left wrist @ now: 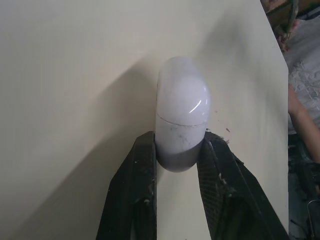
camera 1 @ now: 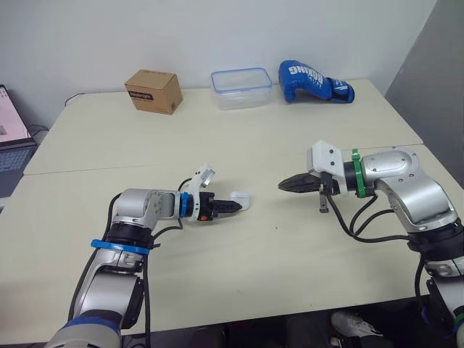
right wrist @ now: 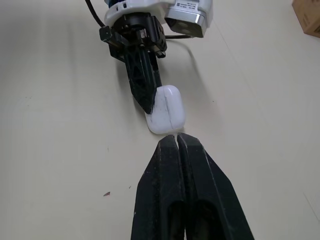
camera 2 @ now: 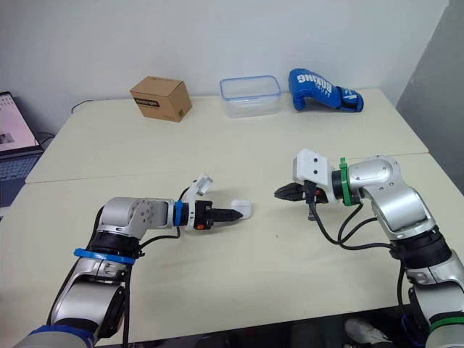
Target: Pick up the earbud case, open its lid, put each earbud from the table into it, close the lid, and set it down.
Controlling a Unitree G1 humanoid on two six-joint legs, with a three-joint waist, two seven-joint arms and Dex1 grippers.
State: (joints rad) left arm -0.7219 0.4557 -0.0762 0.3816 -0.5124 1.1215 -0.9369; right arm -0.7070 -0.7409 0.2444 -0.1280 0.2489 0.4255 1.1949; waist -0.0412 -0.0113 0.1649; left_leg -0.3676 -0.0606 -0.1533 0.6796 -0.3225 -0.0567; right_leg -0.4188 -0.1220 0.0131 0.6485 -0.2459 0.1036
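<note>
The white earbud case (camera 1: pixel 241 198) is at table level in the middle of the cream table (camera 1: pixel 239 268), its lid closed with the seam showing in the left wrist view. My left gripper (camera 1: pixel 235 208) is shut on the case (left wrist: pixel 181 110); its fingers (left wrist: pixel 142 165) clamp the end nearest the wrist. My right gripper (camera 1: pixel 284 185) is shut with nothing in it, hovering a short way to the case's right and pointing at it. In the right wrist view its tips (right wrist: pixel 177 140) are just short of the case (right wrist: pixel 167 107).
Along the table's far edge stand a cardboard box (camera 1: pixel 153 91), a clear plastic container (camera 1: pixel 241 88) and a blue boxing glove (camera 1: pixel 313 82). A laptop (camera 1: pixel 11 138) sits off the left side. A person's arm (left wrist: pixel 300 120) is beyond the table edge.
</note>
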